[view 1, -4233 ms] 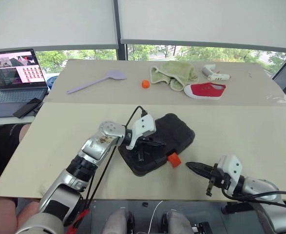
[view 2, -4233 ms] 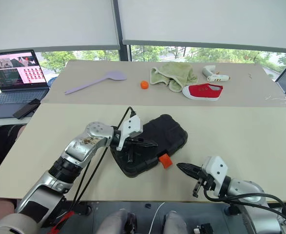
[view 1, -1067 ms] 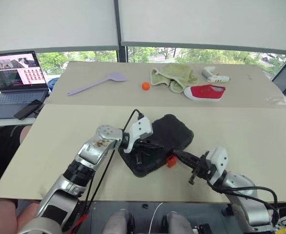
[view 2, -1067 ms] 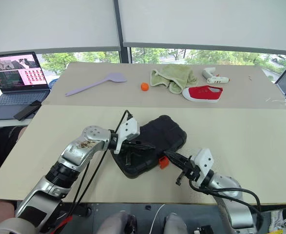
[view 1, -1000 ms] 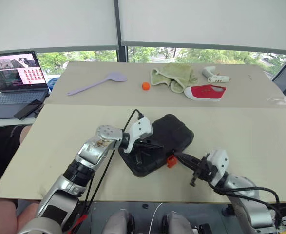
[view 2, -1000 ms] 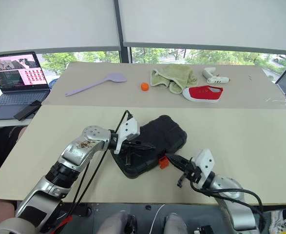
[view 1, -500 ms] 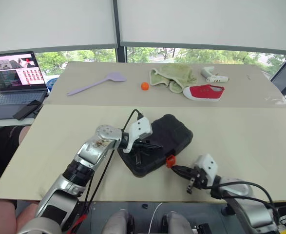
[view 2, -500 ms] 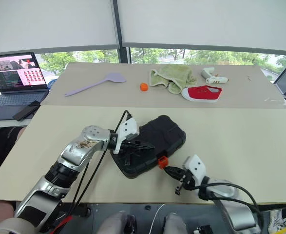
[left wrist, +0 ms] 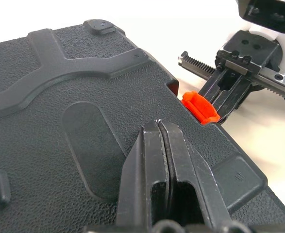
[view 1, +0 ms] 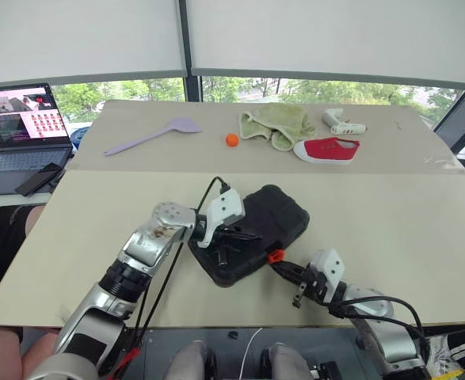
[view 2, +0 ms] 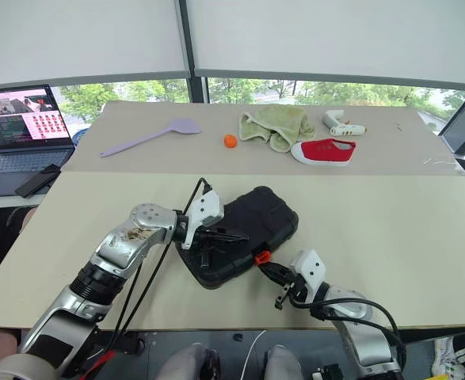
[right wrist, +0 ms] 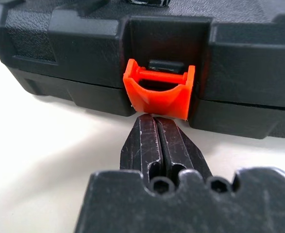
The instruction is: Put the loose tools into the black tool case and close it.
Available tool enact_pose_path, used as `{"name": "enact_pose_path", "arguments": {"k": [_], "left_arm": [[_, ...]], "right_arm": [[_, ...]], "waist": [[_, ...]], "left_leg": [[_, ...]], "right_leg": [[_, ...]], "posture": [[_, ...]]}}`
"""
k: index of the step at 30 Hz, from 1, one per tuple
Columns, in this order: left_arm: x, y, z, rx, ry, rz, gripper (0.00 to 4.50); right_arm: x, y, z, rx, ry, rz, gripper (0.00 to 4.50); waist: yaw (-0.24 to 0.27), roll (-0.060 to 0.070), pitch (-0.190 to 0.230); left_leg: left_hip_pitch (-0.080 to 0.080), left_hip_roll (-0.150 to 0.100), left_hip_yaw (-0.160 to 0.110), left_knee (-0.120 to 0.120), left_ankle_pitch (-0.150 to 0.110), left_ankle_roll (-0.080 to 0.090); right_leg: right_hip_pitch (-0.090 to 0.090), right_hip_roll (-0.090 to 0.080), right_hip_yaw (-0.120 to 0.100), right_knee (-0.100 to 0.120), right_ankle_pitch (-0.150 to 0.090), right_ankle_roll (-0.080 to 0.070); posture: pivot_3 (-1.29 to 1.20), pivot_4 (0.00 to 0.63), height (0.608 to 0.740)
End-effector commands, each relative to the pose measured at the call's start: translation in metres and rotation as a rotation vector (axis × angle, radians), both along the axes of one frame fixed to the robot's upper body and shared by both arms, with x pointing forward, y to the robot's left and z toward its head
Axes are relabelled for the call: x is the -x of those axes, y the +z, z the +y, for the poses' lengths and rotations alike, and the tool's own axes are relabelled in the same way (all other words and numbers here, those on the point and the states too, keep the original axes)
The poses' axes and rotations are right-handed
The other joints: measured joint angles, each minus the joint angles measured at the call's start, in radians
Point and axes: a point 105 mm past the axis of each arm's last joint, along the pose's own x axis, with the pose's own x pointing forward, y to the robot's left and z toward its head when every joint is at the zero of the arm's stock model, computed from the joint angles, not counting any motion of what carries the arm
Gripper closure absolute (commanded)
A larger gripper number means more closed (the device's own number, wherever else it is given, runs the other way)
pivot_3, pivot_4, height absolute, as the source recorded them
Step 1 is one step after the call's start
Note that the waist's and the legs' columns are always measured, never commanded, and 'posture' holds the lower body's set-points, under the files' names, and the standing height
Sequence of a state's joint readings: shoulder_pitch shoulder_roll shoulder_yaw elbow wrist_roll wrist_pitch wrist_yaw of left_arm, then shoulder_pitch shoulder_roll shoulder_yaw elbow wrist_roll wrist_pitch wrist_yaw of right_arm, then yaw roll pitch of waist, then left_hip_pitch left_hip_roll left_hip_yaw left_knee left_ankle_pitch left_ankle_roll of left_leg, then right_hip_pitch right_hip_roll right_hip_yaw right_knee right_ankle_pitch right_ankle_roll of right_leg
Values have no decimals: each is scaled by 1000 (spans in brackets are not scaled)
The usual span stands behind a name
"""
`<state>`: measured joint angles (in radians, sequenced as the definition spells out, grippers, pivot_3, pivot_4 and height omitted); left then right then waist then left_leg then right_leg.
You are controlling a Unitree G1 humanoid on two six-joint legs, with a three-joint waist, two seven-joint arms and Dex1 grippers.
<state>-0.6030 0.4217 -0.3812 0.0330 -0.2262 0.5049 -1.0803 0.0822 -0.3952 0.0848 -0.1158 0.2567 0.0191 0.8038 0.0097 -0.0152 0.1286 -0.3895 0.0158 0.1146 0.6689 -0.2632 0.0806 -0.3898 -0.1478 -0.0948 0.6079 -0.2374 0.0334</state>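
Black tool case (view 1: 256,229): lid down, orange latch (right wrist: 159,92) unfastened. Left gripper (left wrist: 160,127), jaws together, pressing lid; right gripper (right wrist: 156,120), jaws together, under latch. Next: flip latch up.

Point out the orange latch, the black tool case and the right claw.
orange latch (right wrist: 159,92): right wrist view, middle of its front face.
black tool case (view 1: 276,214): left eye view, bare lid top.
right claw (right wrist: 158,127): right wrist view, tips of its shut fingers.

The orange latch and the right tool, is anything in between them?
Nothing. In the right wrist view the right tool, fingers shut, has its tips right under the orange latch on the black tool case, touching it or nearly.
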Motion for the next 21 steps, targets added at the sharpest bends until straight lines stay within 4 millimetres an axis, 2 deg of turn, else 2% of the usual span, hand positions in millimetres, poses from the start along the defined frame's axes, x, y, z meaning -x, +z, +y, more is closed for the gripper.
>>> {"name": "enact_pose_path", "arguments": {"k": [1,9,21], "left_arm": [[12,-62,18,-170,64,204,4418],[13,-64,17,-171,54,210,4418],[13,-65,14,-170,48,210,4418]], "right_arm": [[0,35,1,-62,14,-143,4500],[10,41,-5,-22,67,-106,4500],[-8,33,2,8,60,-108,4500]], "waist": [[1,0,0],[2,5,2],[1,4,2]], "left_leg": [[0,0,0,0,0,0],[0,0,0,-1,0,0],[0,0,0,-2,0,0]], "right_leg": [[0,0,0,0,0,0],[0,-1,0,-1,0,-1],[0,0,-1,-2,0,0]], "posture": [[0,150,740],[0,150,740],[0,150,740]]}}
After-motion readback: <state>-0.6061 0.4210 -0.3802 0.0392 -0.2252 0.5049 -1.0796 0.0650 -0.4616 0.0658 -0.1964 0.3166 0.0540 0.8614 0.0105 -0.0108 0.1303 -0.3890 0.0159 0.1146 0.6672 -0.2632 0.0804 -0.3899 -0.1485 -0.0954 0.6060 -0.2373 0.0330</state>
